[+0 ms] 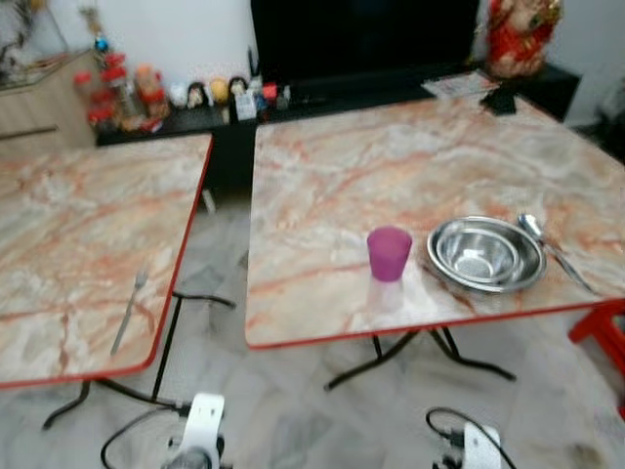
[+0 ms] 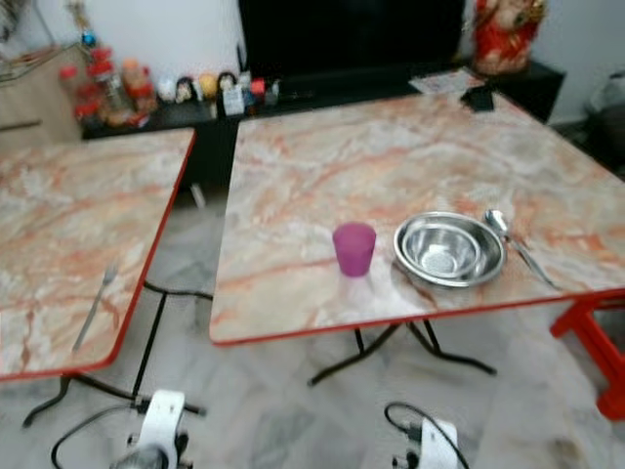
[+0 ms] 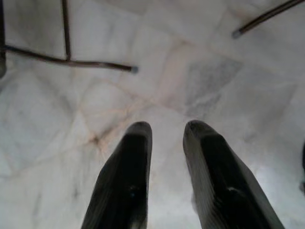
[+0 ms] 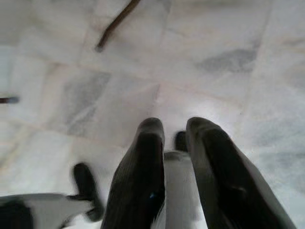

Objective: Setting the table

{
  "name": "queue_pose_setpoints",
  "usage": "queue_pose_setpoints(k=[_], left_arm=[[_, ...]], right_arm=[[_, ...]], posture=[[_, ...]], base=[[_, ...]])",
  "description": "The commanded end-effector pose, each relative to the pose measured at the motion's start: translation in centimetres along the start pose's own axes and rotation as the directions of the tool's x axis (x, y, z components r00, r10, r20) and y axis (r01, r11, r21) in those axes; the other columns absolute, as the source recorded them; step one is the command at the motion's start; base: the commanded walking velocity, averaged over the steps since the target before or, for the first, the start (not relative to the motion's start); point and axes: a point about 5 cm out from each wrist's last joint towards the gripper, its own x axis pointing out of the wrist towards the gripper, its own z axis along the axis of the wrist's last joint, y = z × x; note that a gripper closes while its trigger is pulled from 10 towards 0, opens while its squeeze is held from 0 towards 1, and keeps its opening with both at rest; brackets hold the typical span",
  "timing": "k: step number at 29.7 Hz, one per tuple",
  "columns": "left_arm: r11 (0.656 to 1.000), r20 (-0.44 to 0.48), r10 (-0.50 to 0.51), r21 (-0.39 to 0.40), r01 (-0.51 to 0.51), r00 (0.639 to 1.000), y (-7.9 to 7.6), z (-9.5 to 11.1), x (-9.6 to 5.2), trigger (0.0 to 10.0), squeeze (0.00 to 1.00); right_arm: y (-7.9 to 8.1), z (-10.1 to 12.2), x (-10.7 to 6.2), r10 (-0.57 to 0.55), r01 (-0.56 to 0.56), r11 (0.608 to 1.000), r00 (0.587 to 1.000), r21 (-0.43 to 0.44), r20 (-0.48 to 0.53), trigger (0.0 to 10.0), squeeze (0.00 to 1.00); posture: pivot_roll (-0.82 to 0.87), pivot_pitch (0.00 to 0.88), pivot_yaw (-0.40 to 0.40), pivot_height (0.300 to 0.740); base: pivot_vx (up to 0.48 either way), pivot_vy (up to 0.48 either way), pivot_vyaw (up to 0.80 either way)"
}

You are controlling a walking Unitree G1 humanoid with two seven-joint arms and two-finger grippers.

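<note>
A purple cup (image 1: 389, 252) stands near the front edge of the right marble table (image 1: 391, 156). Right beside it sits a steel bowl (image 1: 485, 254), and a spoon (image 1: 552, 249) lies just right of the bowl. A fork (image 1: 128, 313) lies alone near the front edge of the left marble table (image 1: 68, 215). Both arms hang low in front of the tables. My left gripper (image 3: 167, 131) points at the floor tiles, open and empty. My right gripper (image 4: 174, 125) also points at the floor, open with nothing held.
A gap of tiled floor (image 1: 210, 254) runs between the two tables, crossed by black folding legs (image 1: 195, 298). A red stool (image 1: 601, 332) stands at the right table's front corner. A black TV console (image 1: 322, 93) with figurines lines the back wall. Cables (image 1: 127, 435) loop from my wrists.
</note>
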Motion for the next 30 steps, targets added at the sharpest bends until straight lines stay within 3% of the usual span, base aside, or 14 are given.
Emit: queue_pose_setpoints(k=[1,30], left_arm=[[1.0,-0.013,0.011,-0.004,-0.011,1.0,0.33,-0.21,-0.03,10.0,0.0],[1.0,-0.019,0.013,0.001,-0.013,1.0,0.43,-0.48,-0.09,10.0,0.0]], right_arm=[[0.52,-0.04,0.03,0.011,-0.011,1.0,1.0,0.004,0.0,10.0,0.0],[0.74,0.04,0.07,0.018,-0.018,1.0,1.0,-0.004,-0.001,10.0,0.0]], posture=[[-0.08,0.0,0.074,0.74],[-0.06,0.0,0.075,0.74]], base=[[0.0,0.368,0.0],[0.0,0.368,0.0]])
